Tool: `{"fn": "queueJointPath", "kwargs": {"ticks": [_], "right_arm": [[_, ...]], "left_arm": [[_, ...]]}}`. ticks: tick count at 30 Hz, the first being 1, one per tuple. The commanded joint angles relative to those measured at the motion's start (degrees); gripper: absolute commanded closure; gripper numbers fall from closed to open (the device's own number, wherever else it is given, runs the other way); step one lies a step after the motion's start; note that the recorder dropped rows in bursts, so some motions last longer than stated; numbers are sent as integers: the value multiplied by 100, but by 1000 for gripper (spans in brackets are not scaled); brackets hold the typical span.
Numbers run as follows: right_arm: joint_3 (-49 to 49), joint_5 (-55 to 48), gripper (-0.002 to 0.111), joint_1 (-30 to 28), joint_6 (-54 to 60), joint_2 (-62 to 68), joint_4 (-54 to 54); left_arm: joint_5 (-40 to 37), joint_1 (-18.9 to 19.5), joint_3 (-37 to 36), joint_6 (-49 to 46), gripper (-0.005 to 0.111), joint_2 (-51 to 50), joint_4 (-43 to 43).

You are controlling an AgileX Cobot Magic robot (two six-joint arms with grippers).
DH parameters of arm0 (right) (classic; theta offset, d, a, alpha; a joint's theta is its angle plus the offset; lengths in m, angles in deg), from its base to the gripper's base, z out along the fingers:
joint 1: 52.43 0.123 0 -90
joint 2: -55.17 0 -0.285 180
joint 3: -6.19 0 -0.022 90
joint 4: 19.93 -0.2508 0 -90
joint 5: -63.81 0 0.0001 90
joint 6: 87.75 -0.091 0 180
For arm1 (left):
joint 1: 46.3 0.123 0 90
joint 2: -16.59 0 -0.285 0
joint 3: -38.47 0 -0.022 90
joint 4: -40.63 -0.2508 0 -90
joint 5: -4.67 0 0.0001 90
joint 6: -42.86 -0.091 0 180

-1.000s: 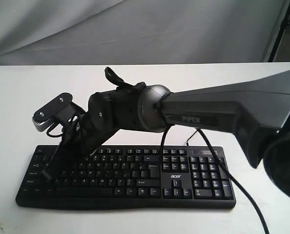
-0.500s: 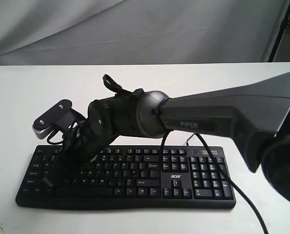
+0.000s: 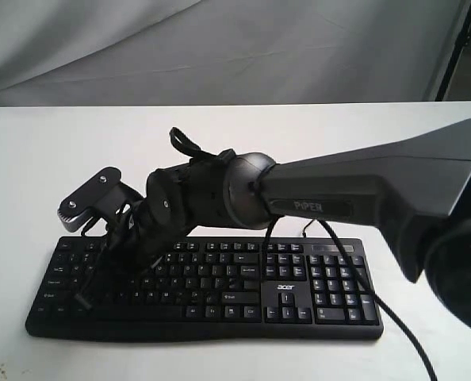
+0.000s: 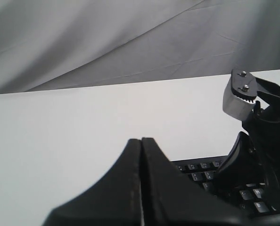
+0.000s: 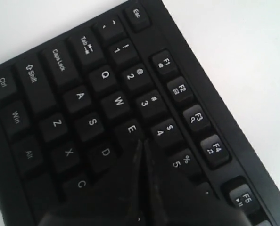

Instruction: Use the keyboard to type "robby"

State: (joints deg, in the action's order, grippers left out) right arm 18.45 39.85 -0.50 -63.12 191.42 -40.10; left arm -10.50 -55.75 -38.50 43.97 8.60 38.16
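Note:
The black keyboard (image 3: 220,325) lies on the white table, its acer logo right of the centre. My right arm reaches across it to its left half. My right gripper (image 3: 120,260) is shut with nothing in it. Its joined tips (image 5: 142,142) point down just beside the E key (image 5: 132,128), below the 4 key (image 5: 163,130); touch cannot be told. The key under the tips is hidden. My left gripper (image 4: 141,140) is shut and empty, off the keyboard's (image 4: 201,165) left end, well above the table. It does not show in the exterior view.
The thin black cable (image 3: 378,298) runs across the number pad and off the front right. A grey cloth backdrop (image 3: 220,48) hangs behind the table. The right wrist camera (image 3: 89,200) juts out over the keyboard's far left corner.
My right arm's wrist has dropped lower over the keyboard's left half and shifted slightly right. The keyboard has not moved.

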Motion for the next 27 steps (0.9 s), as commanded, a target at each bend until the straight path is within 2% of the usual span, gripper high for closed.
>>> {"fn": "queueJointPath", "kwargs": {"ticks": [1,14,22,27], "right_arm": [[-42,98,108,6,60,-13,67],[-42,111,108,6,60,147,65],[-42,-258,108,-77,-56,-412,351],[-766,-74,108,-325,-130,-1015,342]], "left_arm": [[42,-36,-25,16,107,20,-27],[42,-36,-25,16,107,20,-27],[42,-36,-25,16,107,20,-27],[42,-36,-25,16,107,20,-27]]}}
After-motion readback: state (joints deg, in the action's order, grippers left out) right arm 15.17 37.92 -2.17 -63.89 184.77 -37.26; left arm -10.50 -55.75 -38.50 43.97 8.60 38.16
